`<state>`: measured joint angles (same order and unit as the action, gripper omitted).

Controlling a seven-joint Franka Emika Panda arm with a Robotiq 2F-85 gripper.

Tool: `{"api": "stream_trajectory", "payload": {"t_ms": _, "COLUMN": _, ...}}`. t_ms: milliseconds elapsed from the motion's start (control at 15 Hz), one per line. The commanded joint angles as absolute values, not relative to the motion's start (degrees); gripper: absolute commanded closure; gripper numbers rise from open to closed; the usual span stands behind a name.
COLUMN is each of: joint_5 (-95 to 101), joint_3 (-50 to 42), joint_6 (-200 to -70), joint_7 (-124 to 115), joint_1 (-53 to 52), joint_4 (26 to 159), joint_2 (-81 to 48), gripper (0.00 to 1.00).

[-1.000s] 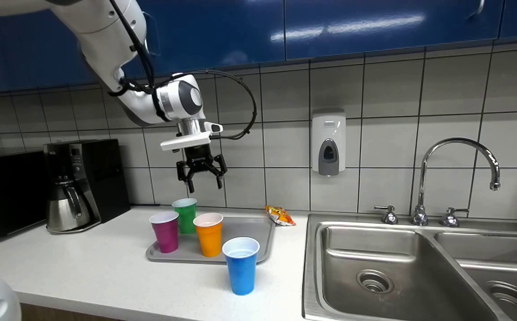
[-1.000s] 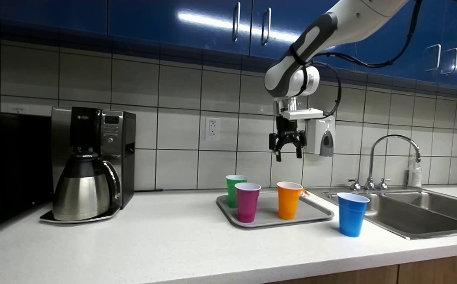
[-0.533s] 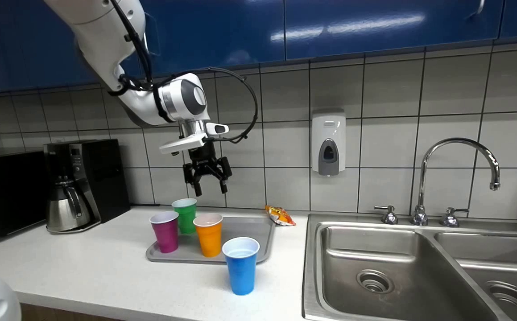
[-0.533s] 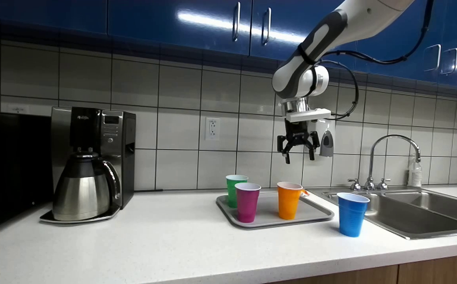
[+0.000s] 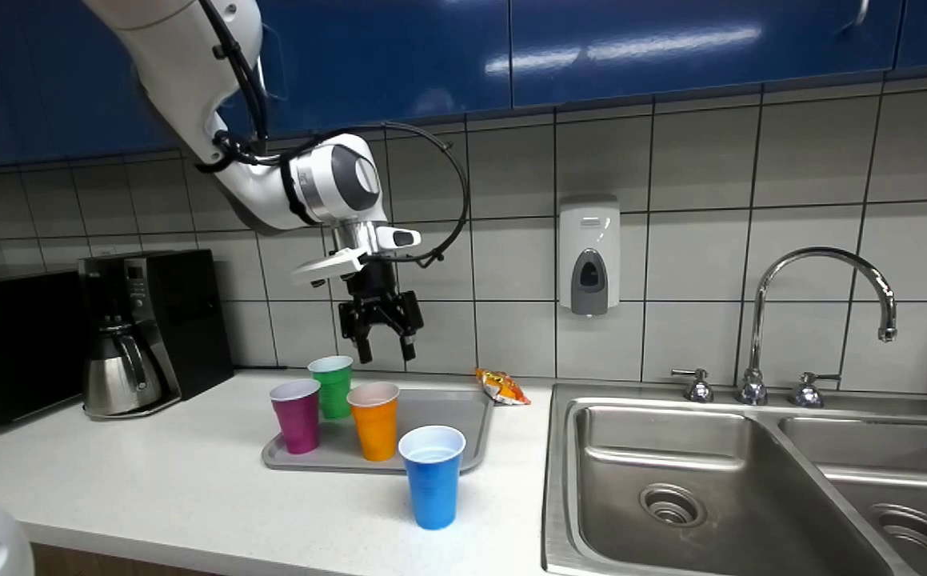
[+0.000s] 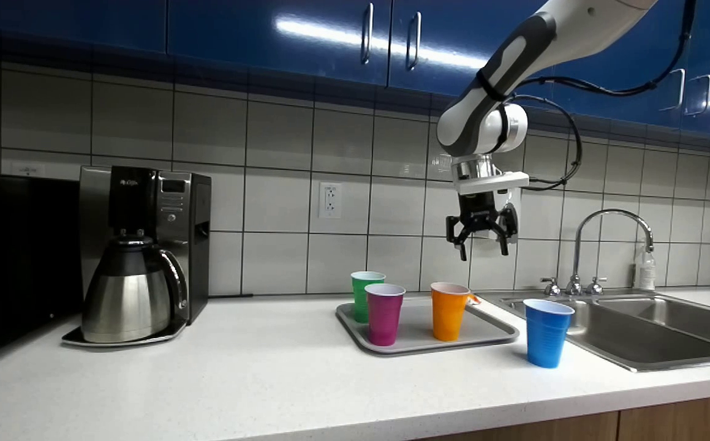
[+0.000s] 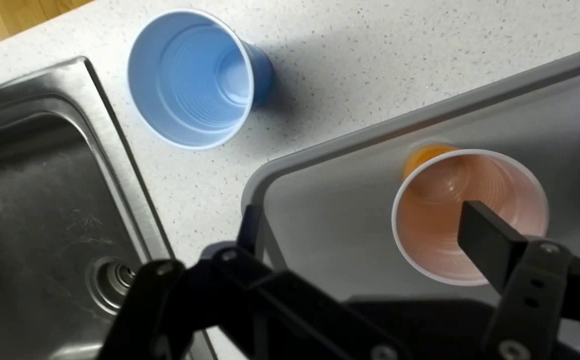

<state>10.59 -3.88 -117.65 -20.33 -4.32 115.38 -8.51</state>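
My gripper (image 6: 483, 250) stands wide, empty. I judge the orange cup (image 6: 449, 313) light and crushable: best held mid-height, gently.

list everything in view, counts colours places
tray: 1, grey, on counter
cup: 1, blue, on counter
cup: 1, orange, on tray
cup: 1, purple, on tray
cup: 1, green, on tray
snack packet: 1, orange, by tray
coffee maker: 1, black and silver, on counter
appliance: 1, black, beside coffee maker
sink: 1, silver, in counter
faucet: 1, silver, behind sink
bottle: 1, whitish, behind sink
dispenser: 1, white and grey, on wall
cabinets: several, blue, above counter
arm: 1, white, above counter
tool: 1, black, open, above tray
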Motion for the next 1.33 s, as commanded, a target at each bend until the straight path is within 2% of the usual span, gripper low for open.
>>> {"api": "stream_trajectory", "payload": {"t_ms": 0, "joint_5": 11.34, "joint_3": -3.76, "joint_6": -118.66, "joint_7": -22.05, "joint_1": -2.59, "joint_4": 119.78, "joint_2": -4.77, "gripper": 0.00}}
{"api": "stream_trajectory", "payload": {"t_ms": 467, "joint_5": 10.19, "joint_3": -4.05, "joint_6": -120.50, "joint_7": -20.58, "joint_1": -0.79, "joint_4": 125.07, "joint_2": -1.94, "gripper": 0.00}}
{"api": "stream_trajectory", "payload": {"t_ms": 1267, "joint_5": 5.39, "joint_3": -3.80, "joint_6": -122.80, "joint_7": -9.09, "joint_1": 1.21, "joint_4": 127.61, "joint_2": -4.58, "gripper": 0.00}}
